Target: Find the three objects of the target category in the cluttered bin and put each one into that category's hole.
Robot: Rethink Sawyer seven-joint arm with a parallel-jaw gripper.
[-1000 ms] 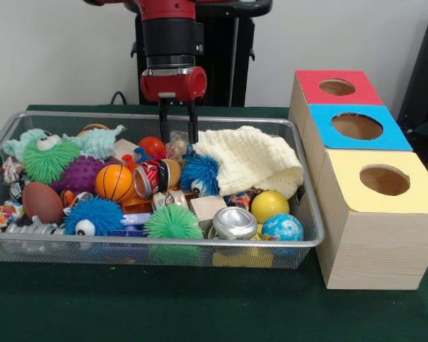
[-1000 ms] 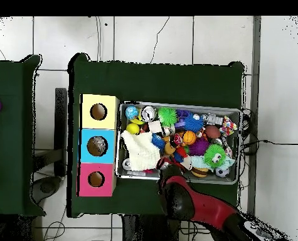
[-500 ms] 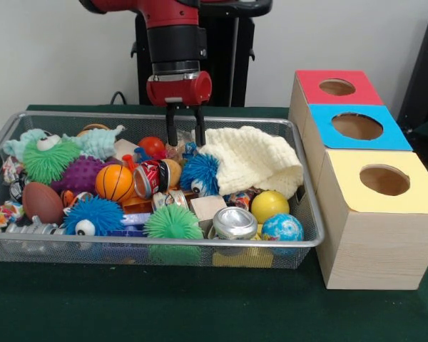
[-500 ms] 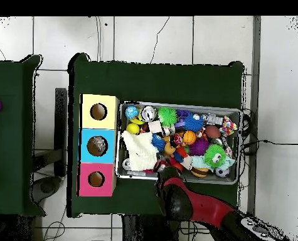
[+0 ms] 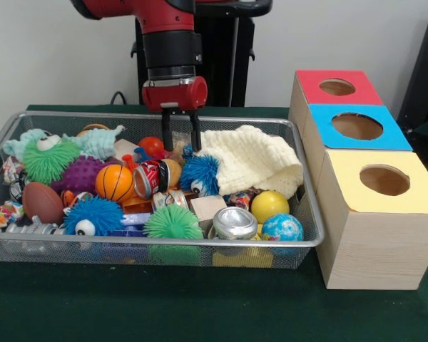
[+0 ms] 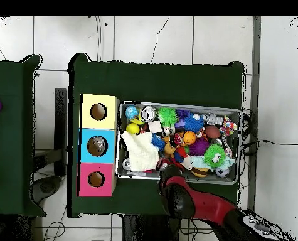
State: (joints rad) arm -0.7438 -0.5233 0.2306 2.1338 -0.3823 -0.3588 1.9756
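The wire mesh bin holds many toys; it also shows in the overhead view. My gripper is open and hangs at the bin's far side, its fingers reaching down between the red ball and the cream knitted cloth. A bit of a wrinkly clear packet shows between the fingertips; I cannot tell whether they touch it. A printed can lies behind the green spiky ball. In the overhead view the red arm covers the gripper.
Three wooden boxes with holes stand right of the bin: red top, blue top, yellow top. The bin also holds a red can, an orange ball, a silver can and spiky balls.
The gripper has shifted slightly to the left and a little lower since half a second ago. It stays open. The things in the bin have not moved.
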